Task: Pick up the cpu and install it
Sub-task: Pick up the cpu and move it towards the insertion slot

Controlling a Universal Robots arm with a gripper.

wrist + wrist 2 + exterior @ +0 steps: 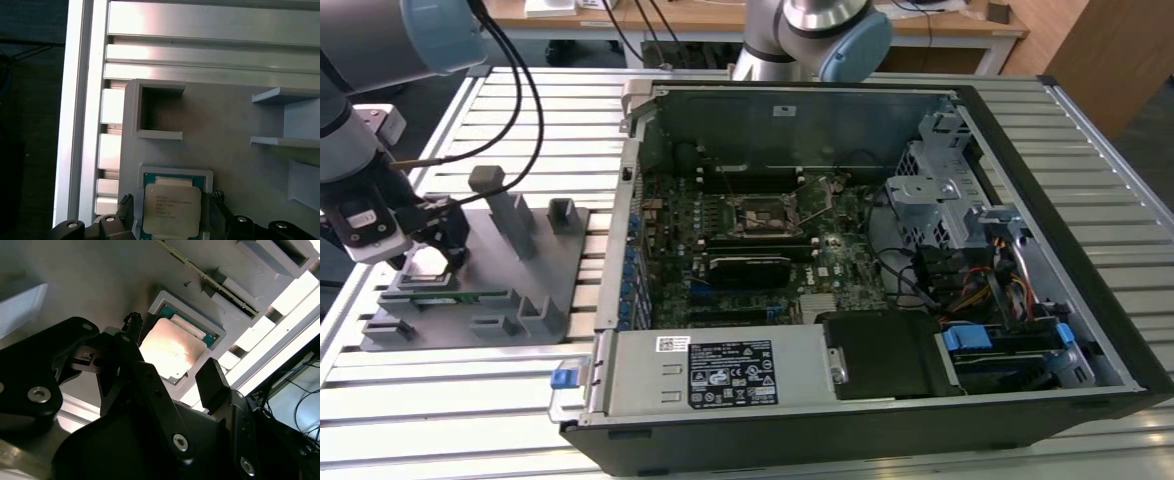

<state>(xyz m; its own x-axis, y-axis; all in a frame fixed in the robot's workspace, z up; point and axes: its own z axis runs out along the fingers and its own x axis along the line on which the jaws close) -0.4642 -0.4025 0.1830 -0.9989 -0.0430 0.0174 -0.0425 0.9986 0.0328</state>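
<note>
The cpu (172, 209), a flat silver square with a green rim, lies in a pocket of the grey fixture (225, 120). In the second wrist view its cpu (167, 352) top glares with reflected light. My gripper (171, 206) hangs low over it, open, with one black finger (125, 209) on each side and a small gap to the chip. The exterior view places the gripper (434, 255) at the left, over the fixture (520, 290). The motherboard's dark socket (767, 215) sits inside the open computer case (1107, 300), far from the gripper.
A long green memory stick (447, 295) lies in a fixture slot beside the cpu pocket, with grey upright posts (500, 205) close behind the gripper. The fixture rests on a slatted aluminium table (454, 400). Cables (520, 90) trail from the arm.
</note>
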